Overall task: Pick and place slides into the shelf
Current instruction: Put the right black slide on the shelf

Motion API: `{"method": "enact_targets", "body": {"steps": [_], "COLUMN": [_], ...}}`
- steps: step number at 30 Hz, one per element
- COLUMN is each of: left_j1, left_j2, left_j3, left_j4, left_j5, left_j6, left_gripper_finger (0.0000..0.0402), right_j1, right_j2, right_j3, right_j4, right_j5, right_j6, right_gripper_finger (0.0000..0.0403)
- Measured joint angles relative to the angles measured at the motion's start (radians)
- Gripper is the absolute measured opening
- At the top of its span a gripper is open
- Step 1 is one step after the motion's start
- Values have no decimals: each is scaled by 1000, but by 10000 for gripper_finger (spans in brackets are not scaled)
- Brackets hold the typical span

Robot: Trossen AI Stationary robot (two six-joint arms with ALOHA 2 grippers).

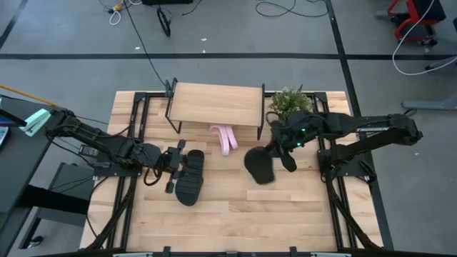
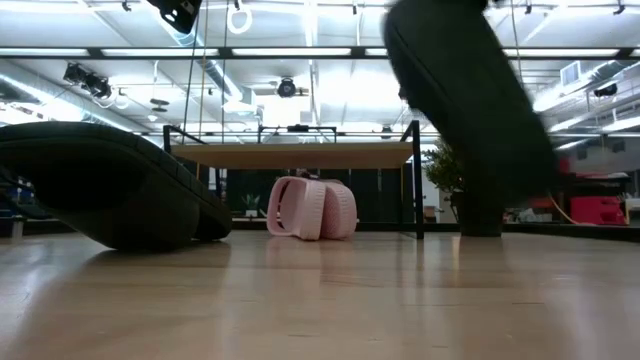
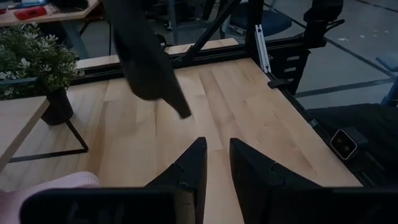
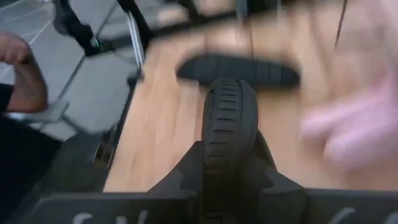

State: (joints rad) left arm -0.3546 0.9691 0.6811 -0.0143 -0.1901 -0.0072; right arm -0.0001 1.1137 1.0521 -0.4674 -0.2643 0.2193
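Slides come first: one black slide [image 1: 260, 165] hangs off the table in the right gripper [image 1: 280, 148], whose fingers are clamped on its edge, as the right wrist view shows with the ribbed sole [image 4: 227, 124] pinched between them. It sits just in front of the shelf [image 1: 216, 104], near the right-hand legs. The second black slide [image 1: 189, 176] lies on the table, left of centre, with the left gripper [image 1: 173, 161] right at its side; the left wrist view shows those fingers [image 3: 189, 167] parted with nothing between them, so that hand holds nothing. The pink slides [image 1: 224, 137] lie together under the shelf's front edge, standing on their sides in the low view.

The step in hand looks like the carry of the lifted black slide toward the shelf. The next move probably calls for lowering it and sliding it in under the top board beside the pink pair, keeping clear of the thin black legs.

The table [image 1: 235, 214] is pale wooden planking in a black frame. A small potted plant [image 1: 289, 101] stands at the shelf's right end. Beyond lies grey floor with cables, and a person's arm [image 4: 22, 71] shows in the right wrist view.
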Motion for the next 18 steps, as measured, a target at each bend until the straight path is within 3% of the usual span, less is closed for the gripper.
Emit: {"method": "enact_targets", "body": {"steps": [5, 12, 18], "left_j1": [-2, -3, -3], "left_j2": [0, 0, -9], "left_j3": [0, 0, 0], "left_j4": [0, -1, -11], "left_j5": [0, 10, 11], "left_j6": [19, 40, 102], "left_gripper_finger": [79, 70, 72], "right_j1": [57, 57, 7], "right_j2": [3, 16, 115], "right_j3": [90, 75, 70], "right_j4": [139, 448, 629], "right_j5": [134, 250, 266], "right_j6": [-178, -437, -601], "right_gripper_finger": [49, 49, 49]}}
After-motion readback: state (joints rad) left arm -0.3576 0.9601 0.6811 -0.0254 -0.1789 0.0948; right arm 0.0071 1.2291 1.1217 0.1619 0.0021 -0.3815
